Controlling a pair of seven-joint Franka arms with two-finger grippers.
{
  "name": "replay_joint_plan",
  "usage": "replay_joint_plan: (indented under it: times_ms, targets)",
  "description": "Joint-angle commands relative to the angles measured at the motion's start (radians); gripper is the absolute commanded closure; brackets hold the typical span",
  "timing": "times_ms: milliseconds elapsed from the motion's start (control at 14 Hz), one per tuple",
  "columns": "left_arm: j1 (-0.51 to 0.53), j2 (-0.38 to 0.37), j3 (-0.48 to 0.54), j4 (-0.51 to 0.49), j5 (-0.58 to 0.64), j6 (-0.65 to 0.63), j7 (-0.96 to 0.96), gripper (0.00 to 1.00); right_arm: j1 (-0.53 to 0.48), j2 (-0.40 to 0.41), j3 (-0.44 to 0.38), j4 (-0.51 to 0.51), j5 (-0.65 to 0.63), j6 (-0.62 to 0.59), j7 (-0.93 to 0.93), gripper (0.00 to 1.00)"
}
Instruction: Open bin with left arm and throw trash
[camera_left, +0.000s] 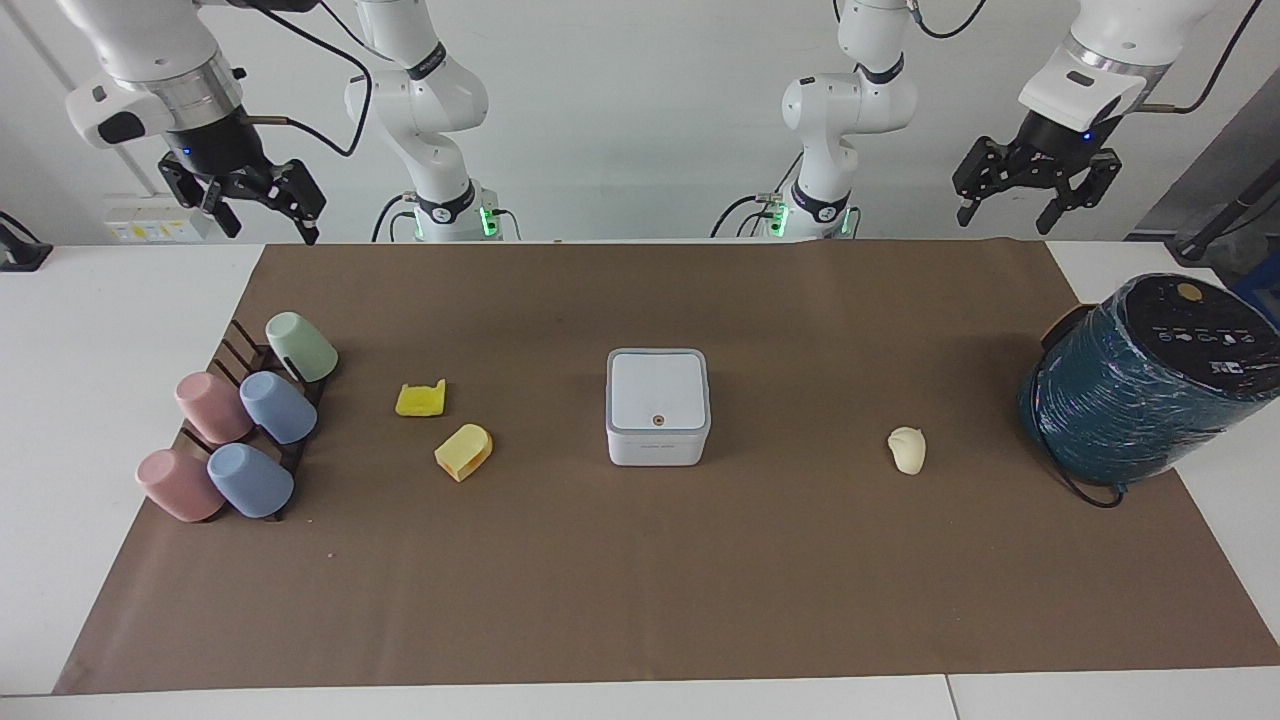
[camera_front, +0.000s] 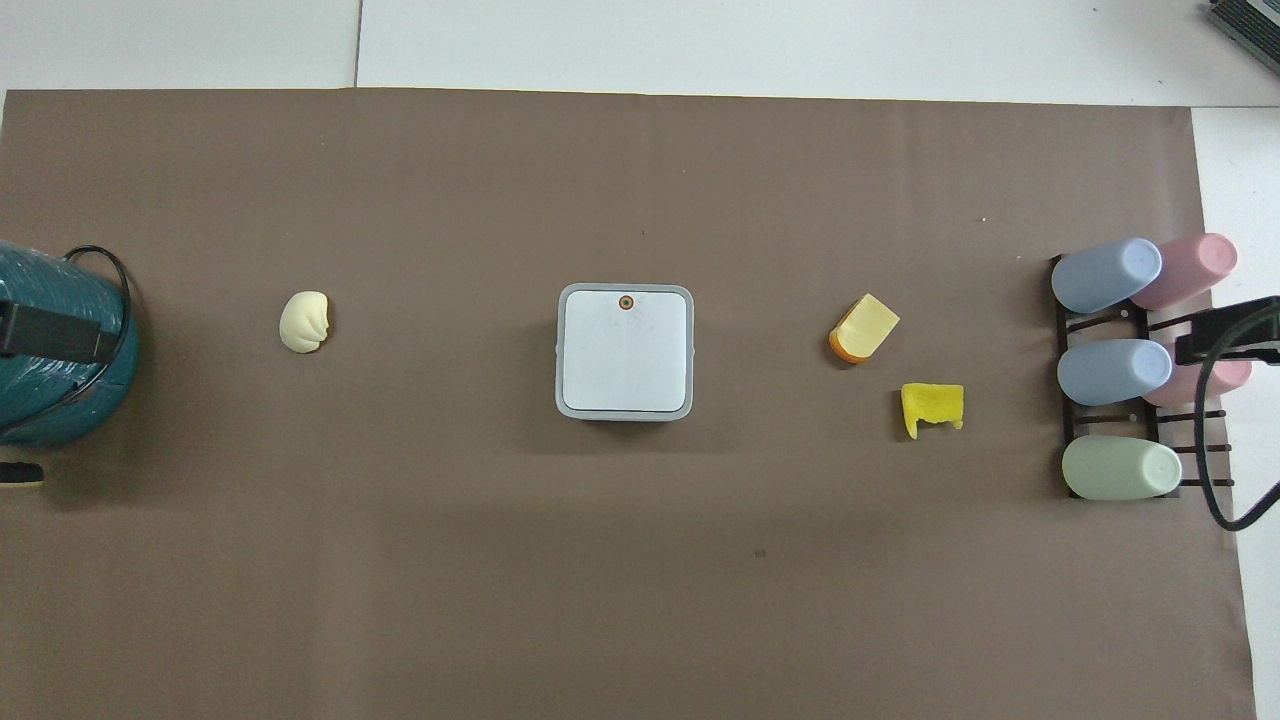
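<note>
The white bin (camera_left: 657, 405) stands in the middle of the brown mat with its grey-blue-rimmed lid shut; in the overhead view (camera_front: 625, 350) its orange dot is at the lid's edge farthest from the robots. Toward the right arm's end lie a flat notched yellow scrap (camera_left: 421, 399) (camera_front: 933, 408) and a rounded yellow scoop-like scrap (camera_left: 463, 451) (camera_front: 864, 328). A cream-white lump (camera_left: 907, 449) (camera_front: 304, 321) lies toward the left arm's end. My left gripper (camera_left: 1005, 220) and my right gripper (camera_left: 272, 230) hang open and empty, high over their own ends of the table; both arms wait.
A big teal wrapped cylinder (camera_left: 1140, 380) (camera_front: 50, 350) with a black cable stands at the left arm's end. Several pastel cups (camera_left: 245, 420) (camera_front: 1110, 365) lie on a dark rack at the right arm's end. The brown mat (camera_left: 640, 600) covers most of the white table.
</note>
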Motion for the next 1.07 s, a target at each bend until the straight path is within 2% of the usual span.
replay_joint_plan:
  times_ms: [0,500,714,857,1000]
  targets:
    - [0.023,-0.037,-0.006,-0.053,-0.001,-0.003,0.008,0.0,-0.001,-0.03,0.002,-0.036,0.005,0.021,-0.008,0.0]
    - [0.026,-0.043,0.002,-0.073,-0.001,0.002,-0.012,0.0,-0.001,-0.05,0.002,-0.075,0.005,0.028,-0.016,0.0]
    - [0.009,-0.037,-0.006,-0.069,0.012,0.056,-0.012,0.0,0.001,-0.041,0.002,-0.081,0.008,0.111,-0.018,0.0]
    - [-0.02,-0.034,-0.02,-0.073,0.02,0.079,-0.015,0.0,0.025,-0.013,0.002,-0.093,0.066,0.154,-0.022,0.0]
    - [-0.043,-0.028,-0.021,-0.073,0.02,0.108,-0.021,0.0,0.036,0.021,0.002,-0.122,0.083,0.25,-0.104,0.0]
